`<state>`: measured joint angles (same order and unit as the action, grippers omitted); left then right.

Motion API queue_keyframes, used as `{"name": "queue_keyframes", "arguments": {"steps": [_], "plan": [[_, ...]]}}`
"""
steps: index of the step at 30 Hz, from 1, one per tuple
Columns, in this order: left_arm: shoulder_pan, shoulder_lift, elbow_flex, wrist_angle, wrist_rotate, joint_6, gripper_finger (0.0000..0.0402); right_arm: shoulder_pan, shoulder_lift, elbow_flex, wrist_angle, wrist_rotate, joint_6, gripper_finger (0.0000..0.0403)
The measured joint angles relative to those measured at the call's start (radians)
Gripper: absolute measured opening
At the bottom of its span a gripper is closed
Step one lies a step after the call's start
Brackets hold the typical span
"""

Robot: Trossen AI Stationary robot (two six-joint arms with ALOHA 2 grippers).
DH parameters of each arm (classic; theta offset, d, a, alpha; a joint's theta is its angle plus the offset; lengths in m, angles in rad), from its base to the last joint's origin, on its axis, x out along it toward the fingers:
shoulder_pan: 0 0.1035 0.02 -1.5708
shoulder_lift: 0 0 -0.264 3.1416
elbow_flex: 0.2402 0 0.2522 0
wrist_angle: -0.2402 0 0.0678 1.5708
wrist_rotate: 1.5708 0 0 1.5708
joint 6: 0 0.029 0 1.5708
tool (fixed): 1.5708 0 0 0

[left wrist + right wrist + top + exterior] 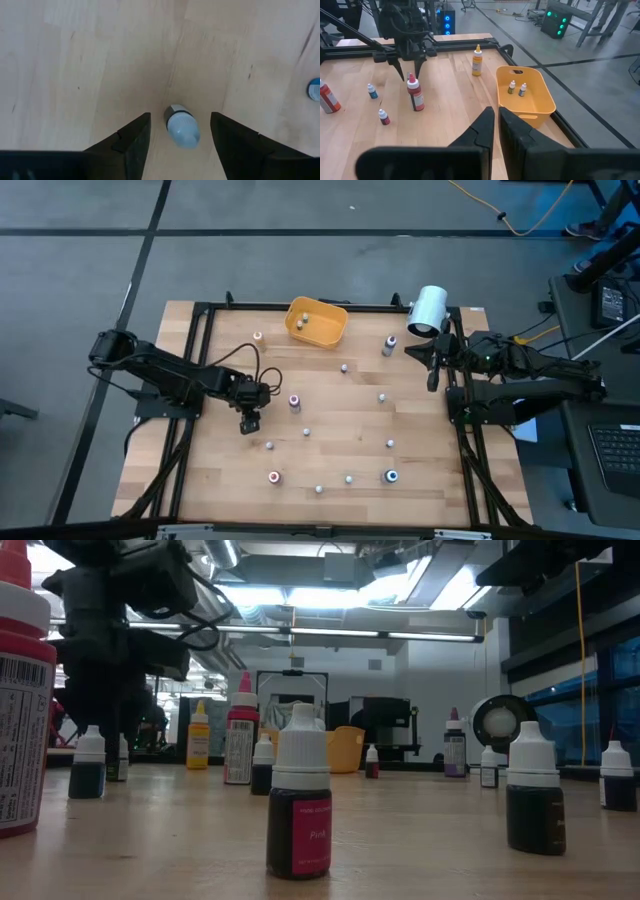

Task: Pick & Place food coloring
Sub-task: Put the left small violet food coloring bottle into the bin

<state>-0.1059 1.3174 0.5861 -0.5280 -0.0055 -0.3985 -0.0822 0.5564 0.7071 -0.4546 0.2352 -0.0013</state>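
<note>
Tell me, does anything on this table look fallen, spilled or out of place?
No, the big white cylinder at the wooden table's far right corner is mounted sideways, while the tiny food coloring bottles seem to stand upright. No spill shows.

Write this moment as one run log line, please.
left gripper: open, around small bottle | right gripper: shut, waiting | orange bowl: two bottles inside

Around the left hand (250, 423) the bench (340, 442) is bare wood, so it has open room on every side; one small white-capped bottle (182, 125) stands between its spread fingers. Toward the orange bowl (317, 321) the way runs past a taller red-capped bottle (294, 402). Small bottles dot the near half, well apart.
</note>
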Motion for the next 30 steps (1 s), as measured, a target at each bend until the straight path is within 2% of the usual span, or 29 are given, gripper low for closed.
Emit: {"name": "queue_keyframes", "arguments": {"steps": [5, 14, 18, 25, 30], "plan": [[0.0, 0.008, 0.0, 0.006, 0.001, -0.004, 0.0163, 0.0, 0.0, 0.0, 0.0, 0.0, 0.0, 0.003], [0.0, 0.006, 0.0, 0.006, 0.005, -0.032, 0.0075, 0.0, 0.0, 0.0, 0.0, 0.0, 0.0, 0.003], [0.0, -0.013, 0.023, -0.02, 0.024, -0.034, 0.0069, 0.0, 0.0, 0.0, 0.0, 0.0, 0.0, 0.003], [0.013, -0.064, 0.206, -0.203, 0.006, 0.062, 0.0073, 0.0, 0.0, 0.0, 0.0, 0.0, 0.0, 0.003], [0.082, -0.081, 0.38, -0.319, -0.004, 0.155, 0.0069, 0.0, 0.0, 0.0, 0.0, 0.0, 0.0, 0.003]]}}
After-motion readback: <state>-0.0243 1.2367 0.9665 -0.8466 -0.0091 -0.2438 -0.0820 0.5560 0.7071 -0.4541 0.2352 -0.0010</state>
